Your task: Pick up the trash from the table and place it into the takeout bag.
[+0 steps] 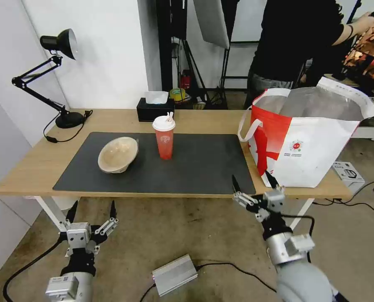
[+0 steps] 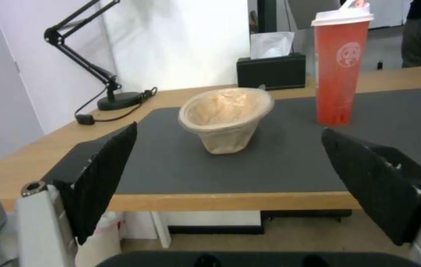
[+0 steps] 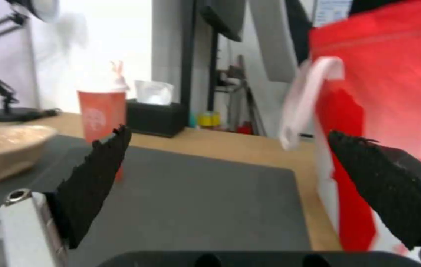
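Note:
A beige pulp bowl [image 1: 118, 154] [image 2: 226, 116] [image 3: 2, 148] lies tilted on the dark mat of the table [image 1: 23, 167]. A red drink cup with a white lid [image 1: 164, 138] [image 2: 341, 66] [image 3: 102, 111] stands upright to its right. The takeout bag [image 1: 310, 138] [image 3: 388, 85], white with a red side and foil lining, stands open at the table's right end. My left gripper [image 1: 93, 212] [image 2: 227, 148] hangs open in front of the table's edge, in line with the bowl. My right gripper [image 1: 254, 184] [image 3: 227, 152] is open at the front edge, beside the bag's red side.
A black tissue box [image 1: 155, 108] and a black desk lamp [image 1: 56, 75] stand at the back of the table. A grey metal box [image 1: 174, 274] and cables lie on the floor between my arms. A person stands behind the bag.

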